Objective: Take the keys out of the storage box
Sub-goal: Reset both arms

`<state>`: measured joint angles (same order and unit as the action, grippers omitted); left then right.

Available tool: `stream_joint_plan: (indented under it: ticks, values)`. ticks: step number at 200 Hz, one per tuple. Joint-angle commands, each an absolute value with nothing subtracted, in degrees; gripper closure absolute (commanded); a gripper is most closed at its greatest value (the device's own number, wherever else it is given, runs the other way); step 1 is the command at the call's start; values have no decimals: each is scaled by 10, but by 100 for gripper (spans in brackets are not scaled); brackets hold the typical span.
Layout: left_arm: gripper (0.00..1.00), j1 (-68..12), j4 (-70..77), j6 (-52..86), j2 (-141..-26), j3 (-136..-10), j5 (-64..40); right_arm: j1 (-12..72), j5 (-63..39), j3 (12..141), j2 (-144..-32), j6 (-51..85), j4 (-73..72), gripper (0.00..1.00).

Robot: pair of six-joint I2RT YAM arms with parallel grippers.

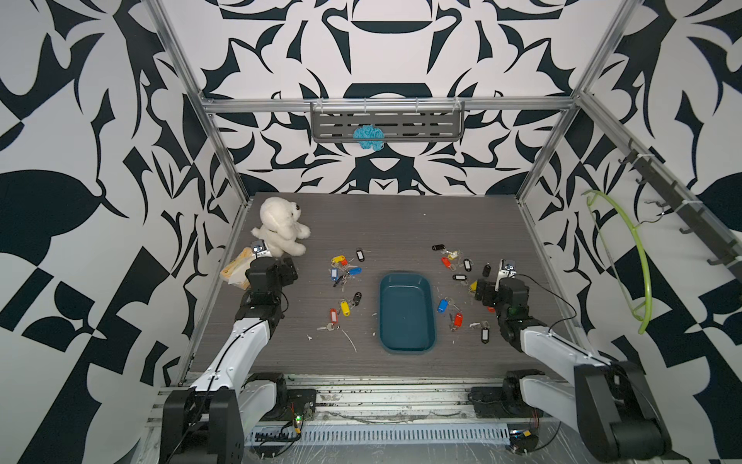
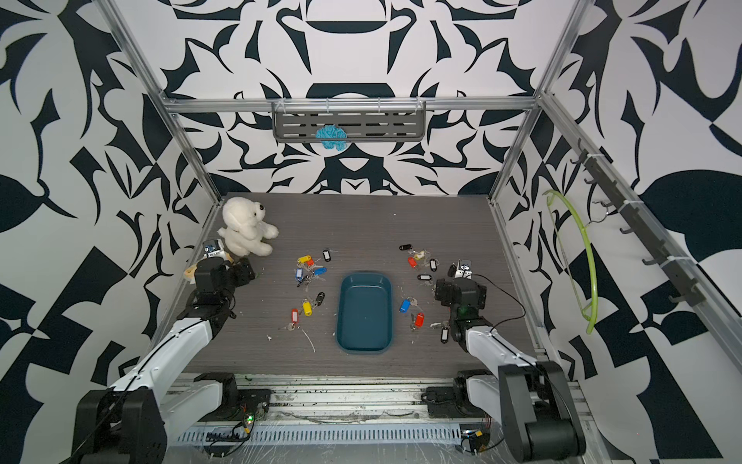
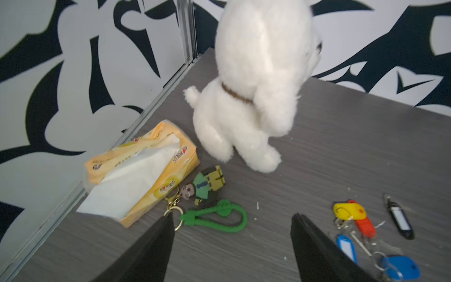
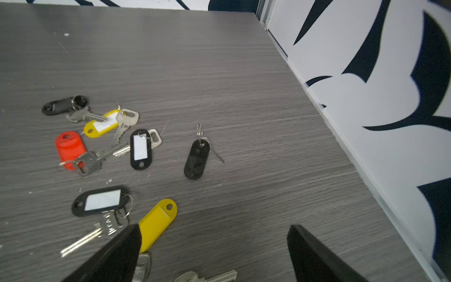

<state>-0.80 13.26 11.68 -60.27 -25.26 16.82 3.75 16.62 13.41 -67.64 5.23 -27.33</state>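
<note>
The storage box (image 1: 407, 313) (image 2: 364, 313), a teal tray, sits mid-table with nothing in it. The keys lie on the table in loose groups on both sides of it: one group (image 1: 343, 269) (image 2: 309, 267) to its left, another (image 1: 451, 257) (image 2: 419, 257) to its right. My left gripper (image 3: 233, 217) (image 1: 291, 271) is open over bare table, with tagged keys (image 3: 351, 214) off to one side. My right gripper (image 4: 214, 228) (image 1: 480, 291) is open too, nothing between its fingers; a yellow-tagged key (image 4: 158, 223) lies beside one fingertip.
A white plush dog (image 1: 281, 227) (image 3: 253, 85) and a yellow tissue packet (image 1: 237, 269) (image 3: 139, 171) stand at the far left. A green carabiner keychain (image 3: 214, 219) and a cartoon-figure charm (image 3: 205, 186) lie by the packet. The side walls are close to both arms.
</note>
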Motion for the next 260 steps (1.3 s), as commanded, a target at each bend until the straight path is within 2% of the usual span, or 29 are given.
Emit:
stream_joint_plan:
  ticks: [1,48,72,92,118,133,141,158,260]
  values:
    - [17,16,226,97,-616,-225,131,33,127,142,-726,19,-460,0]
    - [16,46,337,90,-703,-207,81,31,112,160,-891,10,-602,0]
    - [16,47,393,92,-768,-211,66,30,73,169,-886,3,-574,0]
    - [17,47,413,90,-802,-222,45,30,69,200,-887,3,-516,0]
    - [17,41,445,77,-843,-229,-4,28,70,202,-888,4,-511,0]
    - [16,21,493,57,-880,-219,7,28,71,204,-887,5,-510,0]
    - [0,10,530,39,-896,-214,-1,28,73,205,-888,5,-508,0]
    - [1,4,471,30,-883,-231,2,29,78,211,-889,8,-497,0]
    - [1,1,490,30,-882,-223,15,28,86,207,-885,10,-499,0]
